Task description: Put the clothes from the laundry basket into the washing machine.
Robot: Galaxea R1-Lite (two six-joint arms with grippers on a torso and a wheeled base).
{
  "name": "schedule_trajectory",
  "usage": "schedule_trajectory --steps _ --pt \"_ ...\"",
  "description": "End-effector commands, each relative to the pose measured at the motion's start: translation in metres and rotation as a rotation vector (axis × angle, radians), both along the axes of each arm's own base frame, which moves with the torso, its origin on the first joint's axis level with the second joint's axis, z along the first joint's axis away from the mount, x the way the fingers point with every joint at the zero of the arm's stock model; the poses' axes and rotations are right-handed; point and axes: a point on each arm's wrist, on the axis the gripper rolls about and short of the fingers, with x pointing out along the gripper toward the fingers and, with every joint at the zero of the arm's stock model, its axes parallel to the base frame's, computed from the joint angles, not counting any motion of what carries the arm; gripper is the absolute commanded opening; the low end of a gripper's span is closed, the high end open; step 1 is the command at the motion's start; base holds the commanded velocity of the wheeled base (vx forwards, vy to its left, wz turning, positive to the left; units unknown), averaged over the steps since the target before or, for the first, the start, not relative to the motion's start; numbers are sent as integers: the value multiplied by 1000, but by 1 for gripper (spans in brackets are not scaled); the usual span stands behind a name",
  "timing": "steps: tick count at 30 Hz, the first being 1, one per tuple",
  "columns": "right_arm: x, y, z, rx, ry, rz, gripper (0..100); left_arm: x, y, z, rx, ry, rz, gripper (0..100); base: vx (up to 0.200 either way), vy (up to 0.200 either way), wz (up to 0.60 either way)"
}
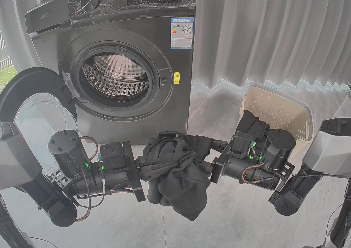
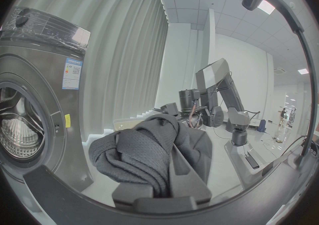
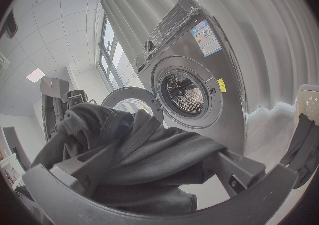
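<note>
Clothes (image 1: 179, 175), a dark bundle, hang in the air in front of the washer (image 1: 179, 106), low down and a bit to the right of its round hole. The left fingers (image 1: 155, 169) are closed on one side of the bundle and pinch it. The right fingers (image 1: 218, 144) come in from the other side. They stand wide apart, and the cloth lies across and between them, so they seem to prop it up more than pinch it.

The drum (image 1: 115, 75) is shiny and looks bare inside, as far as one can see. The door (image 1: 36, 102) is swung wide to the left, so the way in is free. The basket (image 1: 283, 111) stands on the floor (image 1: 234, 215) to the right of the washer, and one more dark piece (image 1: 252, 124) hangs over its near rim.

So the job looks just begun. The bundle is out of the basket but not yet in the washer. It has to go up and into the hole, and the fingers have to let go there. Then the piece in the basket needs the same trip. Whether more lies under it cannot be seen.
</note>
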Motion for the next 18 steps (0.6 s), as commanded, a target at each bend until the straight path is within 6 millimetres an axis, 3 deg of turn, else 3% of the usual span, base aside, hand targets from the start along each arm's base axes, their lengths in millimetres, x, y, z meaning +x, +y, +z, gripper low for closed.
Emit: schedule_trajectory --steps 1,9,18 --pt "-15 -23 11 -23 -14 -31 100 -1 8 8 -24 0 73 0 0 0 0" --pt "-35 -56 27 -36 -49 -92 100 3 24 7 -27 17 202 0 0 0 0" --pt "-28 -71 28 -60 -82 -151 100 0 31 10 -36 20 242 0 0 0 0"
